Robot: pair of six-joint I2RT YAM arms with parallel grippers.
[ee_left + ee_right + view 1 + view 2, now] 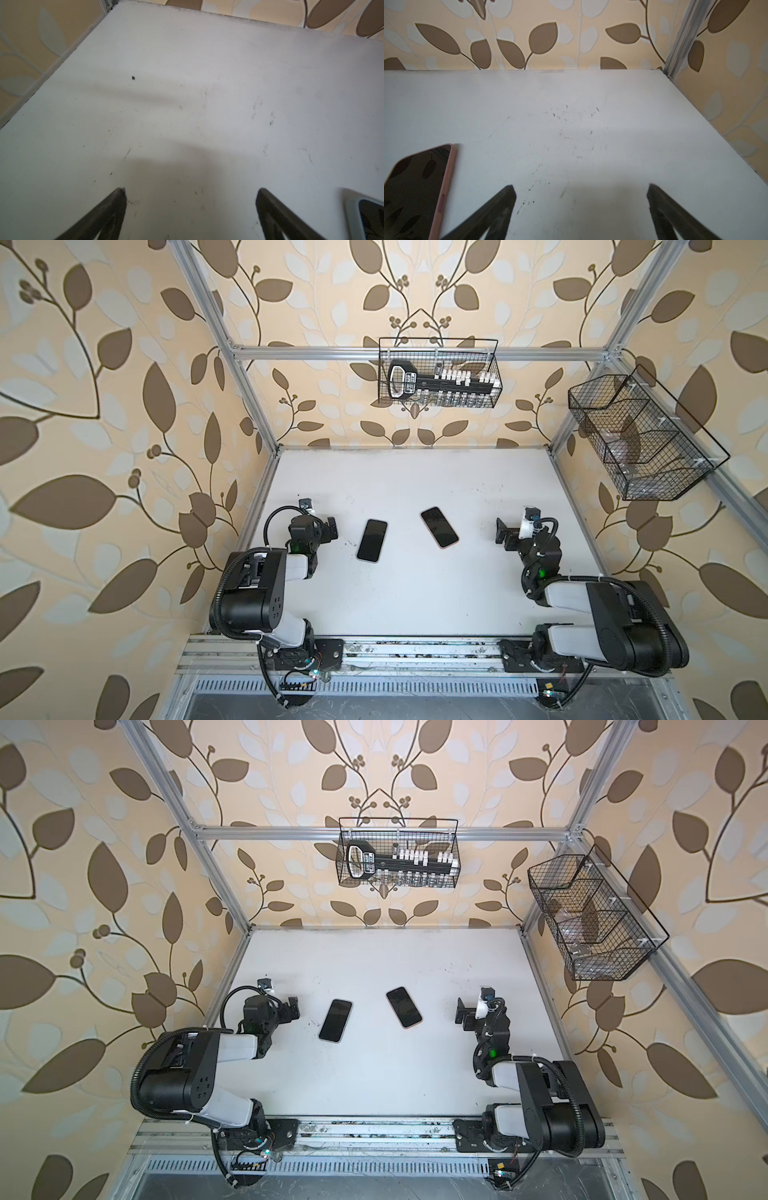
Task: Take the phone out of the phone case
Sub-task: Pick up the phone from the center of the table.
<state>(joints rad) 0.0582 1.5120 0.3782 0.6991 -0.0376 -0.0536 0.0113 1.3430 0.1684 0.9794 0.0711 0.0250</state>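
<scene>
Pink-cased phone (439,527) lies on scuffed white table (415,597) amid leafy wallpaper (104,406).

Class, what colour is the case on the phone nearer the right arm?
Pink; the case shows best in the right wrist view.

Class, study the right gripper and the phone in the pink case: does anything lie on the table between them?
Nothing visible does. The right gripper, open, stands beside the phone in the pink case with only bare table between them; the other phone lies on its far side.
</scene>
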